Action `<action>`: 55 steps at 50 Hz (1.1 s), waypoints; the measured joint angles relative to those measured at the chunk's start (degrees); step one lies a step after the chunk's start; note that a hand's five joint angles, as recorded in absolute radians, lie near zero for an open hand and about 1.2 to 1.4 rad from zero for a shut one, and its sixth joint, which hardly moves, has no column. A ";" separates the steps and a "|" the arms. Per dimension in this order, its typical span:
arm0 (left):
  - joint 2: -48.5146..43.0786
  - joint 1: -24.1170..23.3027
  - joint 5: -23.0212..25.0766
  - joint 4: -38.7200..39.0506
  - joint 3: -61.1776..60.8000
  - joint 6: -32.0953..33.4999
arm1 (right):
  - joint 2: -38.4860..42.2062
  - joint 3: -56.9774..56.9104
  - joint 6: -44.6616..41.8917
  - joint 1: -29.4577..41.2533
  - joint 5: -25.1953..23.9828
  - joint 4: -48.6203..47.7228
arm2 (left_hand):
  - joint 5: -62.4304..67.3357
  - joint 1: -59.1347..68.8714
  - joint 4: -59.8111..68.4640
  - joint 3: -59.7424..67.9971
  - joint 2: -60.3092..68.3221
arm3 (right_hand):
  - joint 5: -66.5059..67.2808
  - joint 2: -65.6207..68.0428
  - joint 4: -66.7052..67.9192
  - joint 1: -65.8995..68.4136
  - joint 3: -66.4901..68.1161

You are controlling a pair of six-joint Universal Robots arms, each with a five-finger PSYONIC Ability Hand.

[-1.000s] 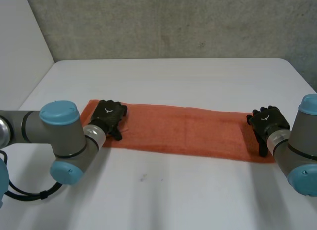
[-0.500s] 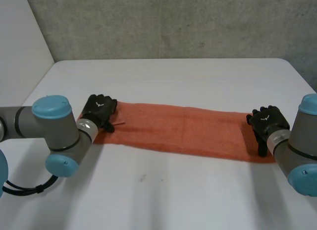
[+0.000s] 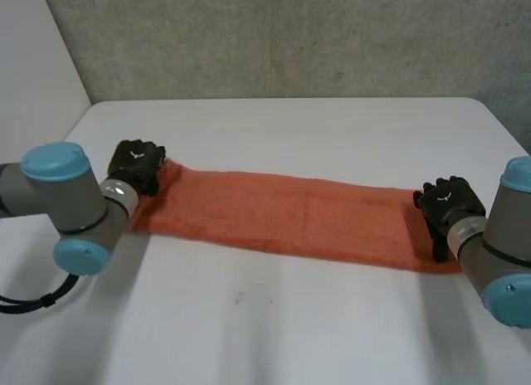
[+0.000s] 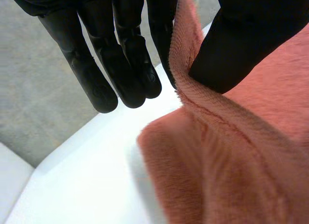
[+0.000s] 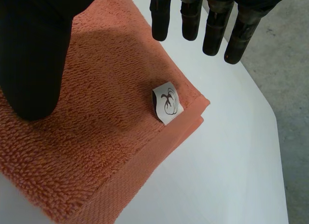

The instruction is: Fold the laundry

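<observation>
Black fingers and thumb of the left hand are closed on the towel. In the left wrist view the hemmed edge of the cloth runs up between them and is pinched there. Just past the fingertips the cloth bunches into a raised fold above the white surface. Grip location (head view): the left end of the towel, at its far side.

The right hand is not closed on anything. In the right wrist view its fingers are straight and slightly apart, held over the corner of the towel's right end. Its thumb points down at the cloth; whether the tip presses the pile or only clears it cannot be told.

A small white label with a dark mark stands up from the hem near that corner, between the thumb and the fingertips. Two layers of cloth show at the corner itself.

The towel is salmon-orange terry. It lies as a long, narrow strip across the surface, reaching from the left hand to the right hand. Its middle and right end lie flat, and only the pinched left end is raised.

The left arm reaches in at the near left of the surface and the right arm at the near right. A grey wall stands behind the far edge.
</observation>
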 measured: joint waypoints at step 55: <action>-3.81 6.41 0.50 1.30 7.12 9.45 | -8.17 -0.13 1.36 -3.74 -2.55 3.55 | -42.36 -39.74 -44.73 -43.54 -44.22 | 0.00 0.00 0.00 0.00 0.00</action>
